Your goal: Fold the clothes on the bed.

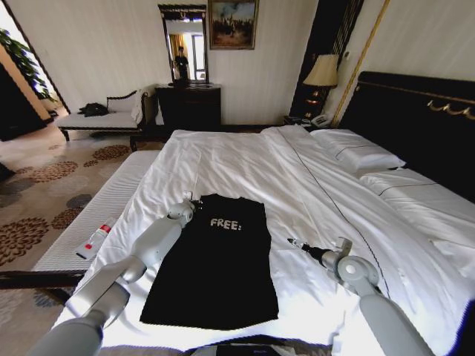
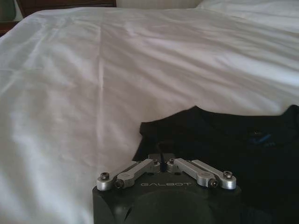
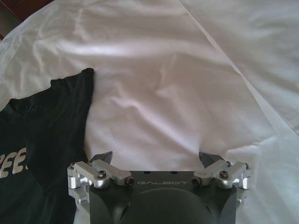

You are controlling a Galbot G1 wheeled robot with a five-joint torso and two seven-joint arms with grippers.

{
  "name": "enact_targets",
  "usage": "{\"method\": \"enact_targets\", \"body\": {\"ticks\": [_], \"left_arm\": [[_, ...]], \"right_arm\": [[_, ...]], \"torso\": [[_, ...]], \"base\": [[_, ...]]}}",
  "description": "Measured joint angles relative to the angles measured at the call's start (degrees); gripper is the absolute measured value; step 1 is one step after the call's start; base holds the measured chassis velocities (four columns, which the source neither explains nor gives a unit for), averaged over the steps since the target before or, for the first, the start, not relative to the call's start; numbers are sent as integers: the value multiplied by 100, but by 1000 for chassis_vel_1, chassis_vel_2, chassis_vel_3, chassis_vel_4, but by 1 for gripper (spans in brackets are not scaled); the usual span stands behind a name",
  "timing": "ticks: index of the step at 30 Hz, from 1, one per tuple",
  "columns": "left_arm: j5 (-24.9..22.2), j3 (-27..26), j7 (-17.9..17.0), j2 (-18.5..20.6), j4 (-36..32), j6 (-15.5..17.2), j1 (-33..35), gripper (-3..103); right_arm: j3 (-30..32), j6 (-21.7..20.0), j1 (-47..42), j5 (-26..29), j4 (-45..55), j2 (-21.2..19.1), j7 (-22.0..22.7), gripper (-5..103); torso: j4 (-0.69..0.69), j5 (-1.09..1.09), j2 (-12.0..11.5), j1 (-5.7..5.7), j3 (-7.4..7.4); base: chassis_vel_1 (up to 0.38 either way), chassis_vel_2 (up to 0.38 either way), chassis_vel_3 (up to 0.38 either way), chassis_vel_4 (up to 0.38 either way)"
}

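Note:
The clothes are one black T-shirt (image 1: 214, 267) with white "FREE" lettering. It lies flat on the white bed (image 1: 319, 185) as a narrow rectangle, its sides turned in. My left gripper (image 1: 190, 202) is shut and sits low at the shirt's upper left corner. In the left wrist view the left gripper (image 2: 161, 161) is over the shirt's (image 2: 224, 144) edge; whether fabric is pinched I cannot tell. My right gripper (image 1: 296, 244) hovers open over bare sheet a little right of the shirt. Seen from the right wrist, the right gripper (image 3: 155, 157) has its fingers wide apart and the shirt (image 3: 42, 135) lies off to one side.
Pillows (image 1: 358, 153) and a dark headboard (image 1: 415, 119) stand at the right. A striped bench (image 1: 111, 200) runs along the bed's left side with a white, red-capped bottle (image 1: 95, 241) on it. A chaise (image 1: 100, 117), a dresser (image 1: 188, 105) and a lamp (image 1: 322, 73) line the far wall.

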Motion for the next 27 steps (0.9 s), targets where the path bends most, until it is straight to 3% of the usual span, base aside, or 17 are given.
{"method": "enact_targets", "body": {"ticks": [4, 10, 12, 16, 17, 24, 25, 27], "left_arm": [[68, 76, -19, 16, -33, 15, 8, 3], [104, 106, -182, 148, -261, 76, 86, 29], [110, 106, -186, 196, -354, 76, 120, 29], [7, -5, -177, 474, -828, 46, 354, 52], [7, -5, -177, 474, -828, 46, 354, 52], [-359, -633, -66, 920, -1426, -84, 833, 80], [-359, -633, -66, 920, -1426, -84, 833, 80], [-641, -829, -73, 973, -1462, -111, 889, 89]], "right_arm": [[-10, 4, 17, -1, 0, 2, -2, 100], [-28, 15, 28, -4, 8, 3, -17, 100], [-32, 19, 31, -5, 15, 2, -24, 100], [-42, 88, 90, 2, 73, -57, -122, 100], [-42, 88, 90, 2, 73, -57, -122, 100], [-258, 306, 622, 16, -39, -280, -317, 100], [-258, 306, 622, 16, -39, -280, -317, 100], [-461, 357, 1011, 89, -260, -404, -408, 100]], "torso": [[0, 0, 0, 0, 0], [0, 0, 0, 0, 0], [0, 0, 0, 0, 0], [0, 0, 0, 0, 0], [0, 0, 0, 0, 0], [2, -1, 0, 0, 0], [2, -1, 0, 0, 0], [2, -2, 0, 0, 0]], "base": [[0, 0, 0, 0], [0, 0, 0, 0], [0, 0, 0, 0], [0, 0, 0, 0], [0, 0, 0, 0], [0, 0, 0, 0], [0, 0, 0, 0], [0, 0, 0, 0]]}}
